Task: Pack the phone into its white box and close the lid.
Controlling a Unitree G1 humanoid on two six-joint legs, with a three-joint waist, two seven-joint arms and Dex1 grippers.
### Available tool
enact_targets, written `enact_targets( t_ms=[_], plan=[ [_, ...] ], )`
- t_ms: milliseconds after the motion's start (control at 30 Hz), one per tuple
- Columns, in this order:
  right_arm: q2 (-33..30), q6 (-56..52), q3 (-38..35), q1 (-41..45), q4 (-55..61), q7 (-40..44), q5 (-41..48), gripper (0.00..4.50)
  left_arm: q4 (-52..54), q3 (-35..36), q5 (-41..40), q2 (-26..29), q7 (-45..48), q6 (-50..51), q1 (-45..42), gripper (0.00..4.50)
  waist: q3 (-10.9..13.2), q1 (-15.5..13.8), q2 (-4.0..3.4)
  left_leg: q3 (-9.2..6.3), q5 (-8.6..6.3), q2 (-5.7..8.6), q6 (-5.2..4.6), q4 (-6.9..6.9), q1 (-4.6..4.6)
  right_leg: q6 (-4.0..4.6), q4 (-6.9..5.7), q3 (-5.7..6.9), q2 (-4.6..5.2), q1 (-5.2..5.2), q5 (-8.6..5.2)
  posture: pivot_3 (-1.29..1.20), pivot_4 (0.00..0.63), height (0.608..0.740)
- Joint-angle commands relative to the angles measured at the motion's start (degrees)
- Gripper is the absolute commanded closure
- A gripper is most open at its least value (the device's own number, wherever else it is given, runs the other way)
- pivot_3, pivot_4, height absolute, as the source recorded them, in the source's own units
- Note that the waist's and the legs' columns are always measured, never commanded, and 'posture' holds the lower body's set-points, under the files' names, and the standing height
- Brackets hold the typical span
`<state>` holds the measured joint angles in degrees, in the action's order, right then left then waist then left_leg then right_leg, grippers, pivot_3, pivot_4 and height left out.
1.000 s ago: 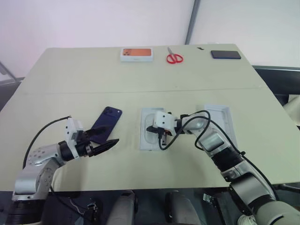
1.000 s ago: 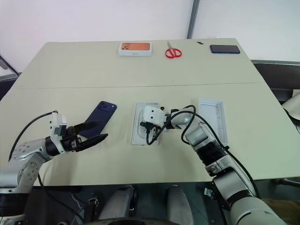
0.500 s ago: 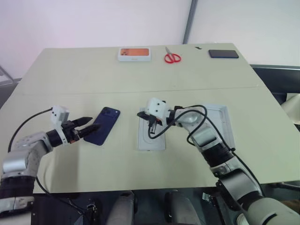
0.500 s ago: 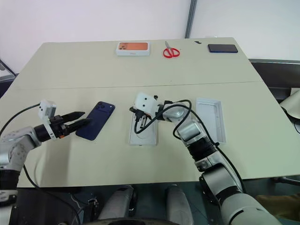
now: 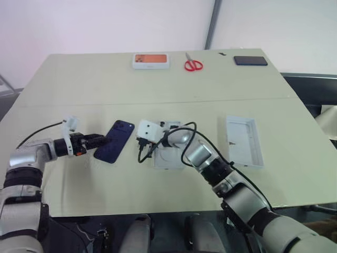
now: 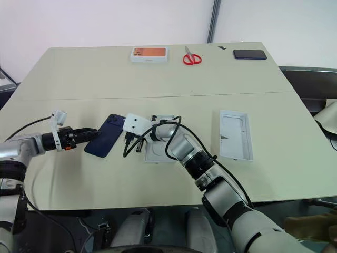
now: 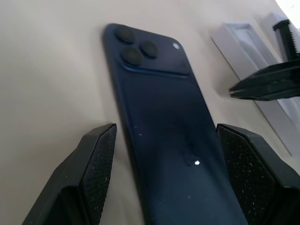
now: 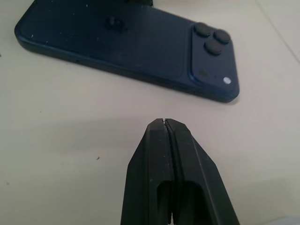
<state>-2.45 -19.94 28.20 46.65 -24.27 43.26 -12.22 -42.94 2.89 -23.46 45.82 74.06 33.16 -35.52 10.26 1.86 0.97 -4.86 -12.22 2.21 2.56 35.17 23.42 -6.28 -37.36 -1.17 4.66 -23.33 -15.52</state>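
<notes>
Fingers (image 7: 101,164) astride one phone (image 7: 164,117)

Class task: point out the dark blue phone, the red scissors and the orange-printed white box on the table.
phone (image 5: 115,142): left eye view, middle of its back.
red scissors (image 5: 193,65): left eye view, on the handles.
orange-printed white box (image 5: 150,60): left eye view, centre of its orange top.

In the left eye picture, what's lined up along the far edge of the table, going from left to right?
Orange-printed white box → red scissors → black handset.
</notes>
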Motion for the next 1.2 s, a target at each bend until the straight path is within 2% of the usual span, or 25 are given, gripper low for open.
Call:
enact_targets(
  t_ms=[33,167,333,733,867,1033,1200],
  plan=[
    [1.1,-3.0,0.1,1.3,2.4,0.6,0.3,4.46,-2.7,-2.9,2.7,-0.7,4.2,0.8,-0.5,0.89,0.0,0.2,0.0,-0.01,0.0,0.0,0.0,0.0,0.0,0.0,0.0,0.01,0.0,0.0,0.0,0.0,0.15,0.74],
    [1.1,-5.5,0.6,1.2,3.3,1.1,0.0,4.46,-3.2,-4.0,3.7,-1.8,6.4,3.8,-0.8,0.89,0.0,0.4,-0.02,-0.02,0.0,0.0,0.0,0.0,-0.01,0.0,-0.01,0.0,0.0,0.0,0.0,0.0,0.15,0.74],
    [1.0,-6.4,0.7,1.3,3.9,1.6,0.2,4.46,1.2,-5.2,2.7,-2.1,10.3,10.0,1.1,0.89,0.0,0.5,-0.03,-0.01,0.0,0.01,0.0,0.0,-0.01,-0.01,-0.01,0.0,0.02,0.02,-0.01,0.0,0.15,0.74],
    [0.3,-6.1,3.1,0.7,3.9,4.5,-0.7,4.46,4.2,-3.5,3.2,-3.2,7.2,11.6,1.9,0.89,-0.1,0.5,-0.07,-0.03,0.0,0.0,0.0,0.0,-0.07,-0.01,-0.03,-0.01,0.03,0.06,-0.01,0.0,0.15,0.74],
    [0.4,-5.1,3.2,1.3,2.8,4.3,-1.0,4.46,8.2,-5.2,2.4,-3.8,8.2,14.8,3.1,0.89,-0.1,0.6,-0.08,-0.04,0.0,0.0,0.0,0.0,-0.09,-0.01,-0.04,-0.06,0.03,0.07,-0.01,0.0,0.15,0.74],
    [0.0,-4.8,3.2,1.2,2.6,4.5,-1.4,4.46,10.2,-2.6,-1.1,-5.2,7.1,21.3,1.8,0.89,-0.1,0.6,-0.08,-0.04,0.0,0.0,0.0,0.0,-0.09,-0.01,-0.04,-0.05,0.03,0.08,-0.01,0.0,0.15,0.74],
    [-0.2,-4.8,3.1,0.8,3.0,4.3,-1.5,4.46,12.0,-4.6,2.1,-4.9,5.7,18.8,2.5,0.89,-0.1,0.5,-0.08,-0.04,0.0,0.0,0.0,0.01,-0.09,-0.01,-0.04,-0.04,0.03,0.09,-0.01,0.0,0.15,0.74]
  ],
)
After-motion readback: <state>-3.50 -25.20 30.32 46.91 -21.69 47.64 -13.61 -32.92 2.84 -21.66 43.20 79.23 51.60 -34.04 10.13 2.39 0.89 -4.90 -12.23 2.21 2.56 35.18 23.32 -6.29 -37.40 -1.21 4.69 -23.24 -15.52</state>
